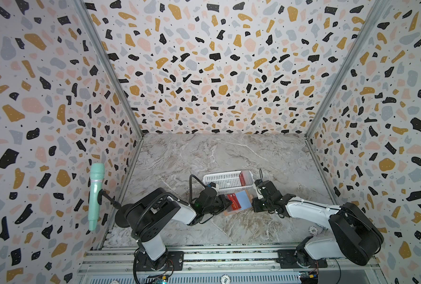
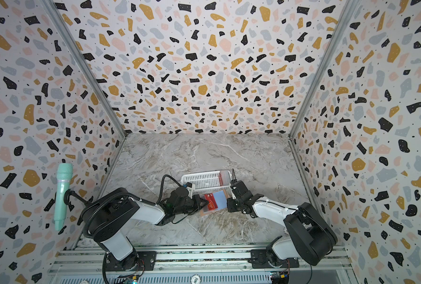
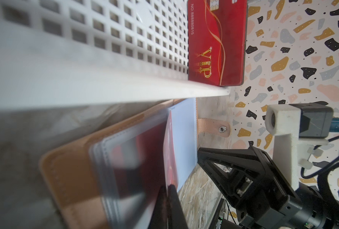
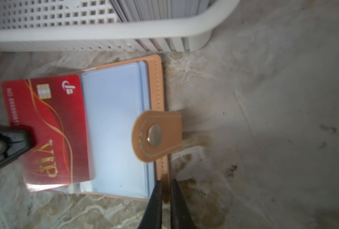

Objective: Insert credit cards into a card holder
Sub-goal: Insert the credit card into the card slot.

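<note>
While both arms reach in over the middle of the tabletop [image 1: 204,152], the count runs so:
- One card holder [image 4: 115,128] lies open, pale blue side up, just in front of the one white basket [image 1: 219,175]. Its snap strap [image 4: 154,134] sticks up from the right edge.
- One red card [image 4: 51,126] lies over the holder's left half, gold VIP face up, partly inside a clear sleeve.
- One stack of red cards [image 1: 242,178] stands on edge in the basket's right end; how many cannot be told.
- Two arms: the left jaws are closed on the red card's outer edge. The right jaws are almost closed, pinching the holder's tan border.
- One mint-green microphone [image 1: 95,194] sits on a black mount by the left wall.
- Grey-veined marble covers the tabletop, and three speckled terrazzo-patterned walls [image 1: 204,61] enclose it.
</note>
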Motion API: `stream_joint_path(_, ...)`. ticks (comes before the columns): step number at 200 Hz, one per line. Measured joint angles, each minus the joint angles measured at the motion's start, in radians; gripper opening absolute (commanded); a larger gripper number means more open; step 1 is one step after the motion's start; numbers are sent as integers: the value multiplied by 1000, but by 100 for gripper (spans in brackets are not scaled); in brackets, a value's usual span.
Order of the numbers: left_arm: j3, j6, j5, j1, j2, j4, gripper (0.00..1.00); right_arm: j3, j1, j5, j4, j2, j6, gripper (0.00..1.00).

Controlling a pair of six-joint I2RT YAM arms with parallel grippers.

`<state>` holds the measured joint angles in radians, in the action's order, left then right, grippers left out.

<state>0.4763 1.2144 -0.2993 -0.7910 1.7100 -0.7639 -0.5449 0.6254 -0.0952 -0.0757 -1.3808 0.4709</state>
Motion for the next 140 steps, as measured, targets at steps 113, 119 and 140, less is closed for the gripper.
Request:
stream_joint_path(113,15,6,-43,5,54,-50,0,0,3,3,2,-2,0,11)
stream_joint_path(119,15,9,-43,5,55,-50,0,0,4,3,2,-2,0,11)
stream_joint_path(140,16,12,-45,5,55,-51,0,0,5,4,2,-2,0,11)
